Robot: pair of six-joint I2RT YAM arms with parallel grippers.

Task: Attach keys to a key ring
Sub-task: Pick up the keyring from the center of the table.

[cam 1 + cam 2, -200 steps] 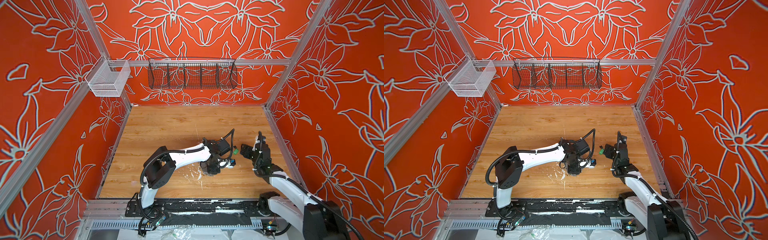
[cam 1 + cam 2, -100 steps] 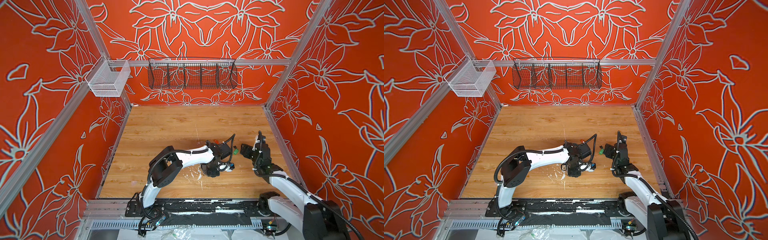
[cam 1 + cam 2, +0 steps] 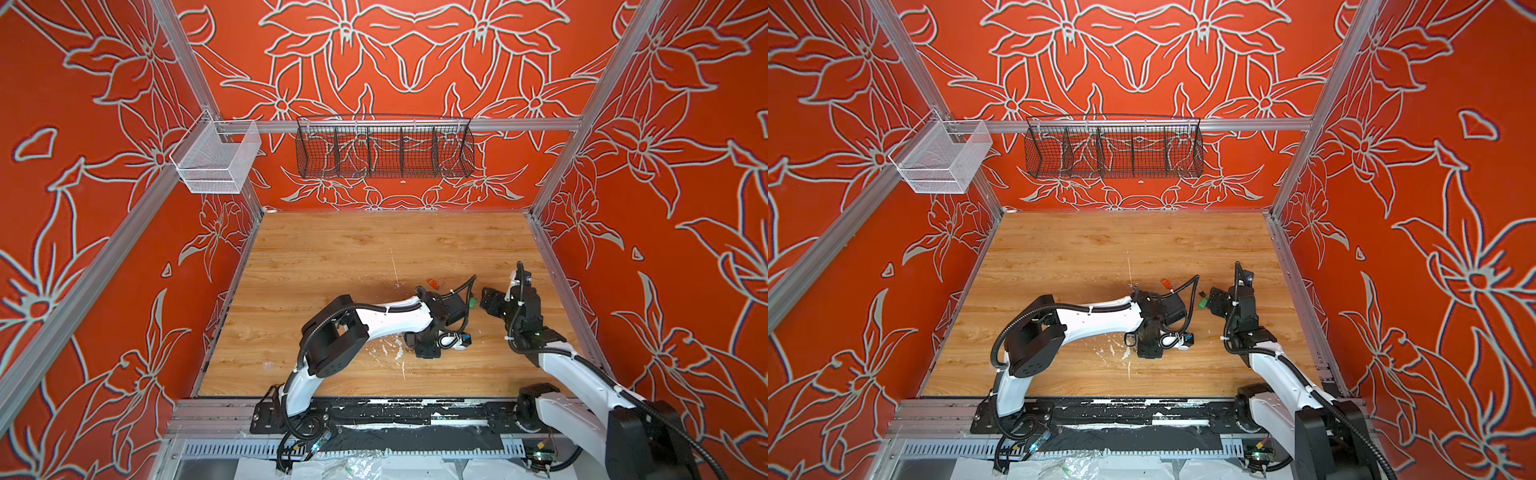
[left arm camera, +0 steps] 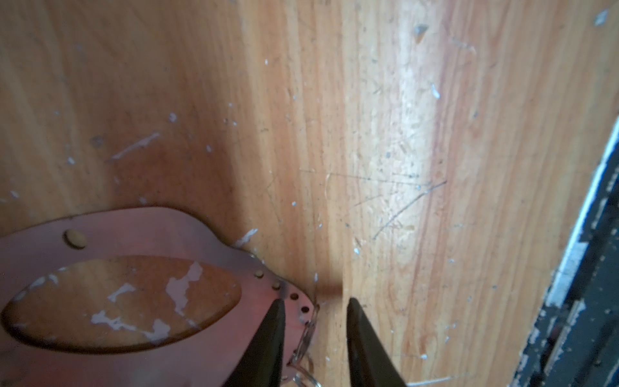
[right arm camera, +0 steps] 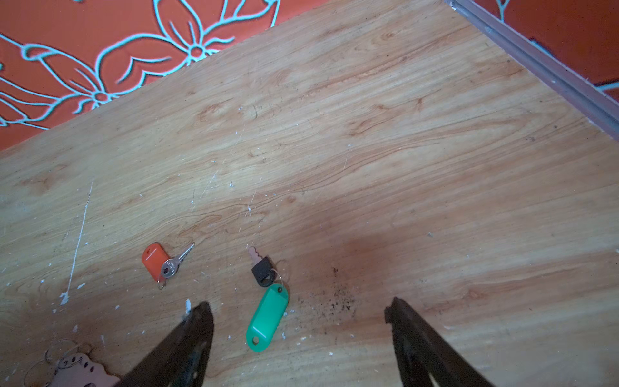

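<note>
In the left wrist view the key ring (image 4: 134,231), a flat oval hoop with small holes along its rim, lies on the wooden table. My left gripper (image 4: 315,300) is down at the hoop's end. One finger (image 4: 273,338) is over the rim, the other rests on bare wood, and a wire split ring (image 4: 306,338) sits in the gap. The jaws stand narrowly apart. My right gripper (image 5: 299,301) hangs wide open above the green-tagged key (image 5: 268,318). The orange-tagged key (image 5: 155,259) lies further off. Both keys show in the top views, orange (image 3: 434,284) and green (image 3: 1202,304).
White paint flecks (image 3: 395,351) dot the wood near the left wrist. The table's black front rail (image 4: 586,301) runs close by the left gripper. A black wire basket (image 3: 384,147) hangs on the back wall, a white mesh basket (image 3: 216,160) on the left frame. Walls enclose three sides.
The left arm has shifted a little to the right and settled lower over the hoop, and its jaws have narrowed. The right arm and both keys have not moved.
</note>
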